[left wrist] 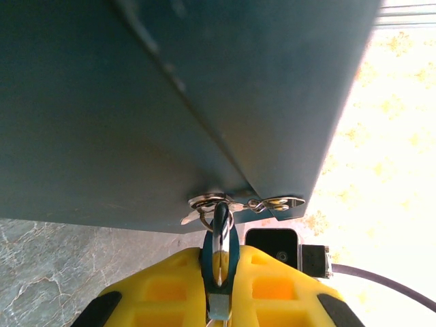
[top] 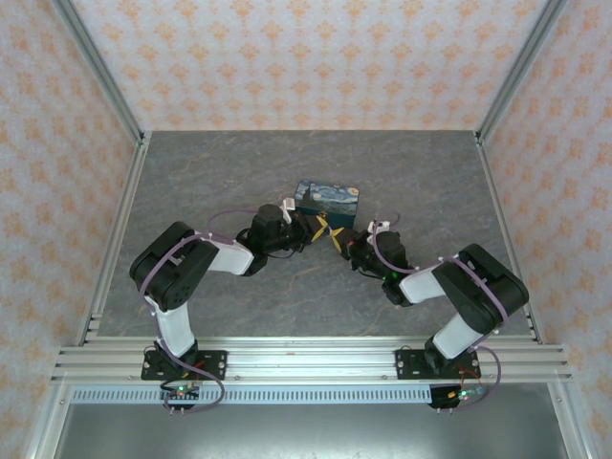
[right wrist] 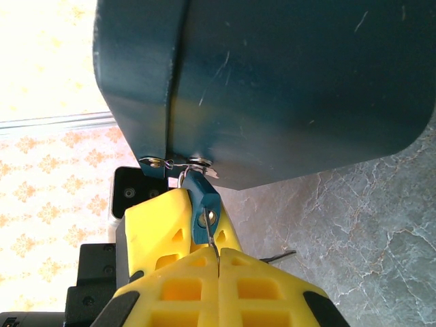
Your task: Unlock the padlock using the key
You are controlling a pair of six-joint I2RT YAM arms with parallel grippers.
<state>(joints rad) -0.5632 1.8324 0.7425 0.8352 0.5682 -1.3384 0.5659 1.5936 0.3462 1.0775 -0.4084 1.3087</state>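
Both grippers are meeting at the padlock [right wrist: 201,197] on the near face of the dark blue starry box [top: 325,201].

The left gripper [left wrist: 219,271] is reaching in from 9 o'clock, its yellow fingers [left wrist: 163,286] pinching the small blue padlock body, which is hanging from the metal hasp rings [left wrist: 208,201] at the box's lower edge. The right gripper [right wrist: 218,262] is coming from 4 o'clock with its fingers pressed fully together on the key [right wrist: 211,235]. The key is showing as a thin pale sliver running toward 11 o'clock into the padlock. Its head is buried between the fingers and its tip is lost in the blue body. I cannot tell whether the shackle is sitting locked or released. From above, the arms are covering the lock, and the wrist views are cutting off most of the box.
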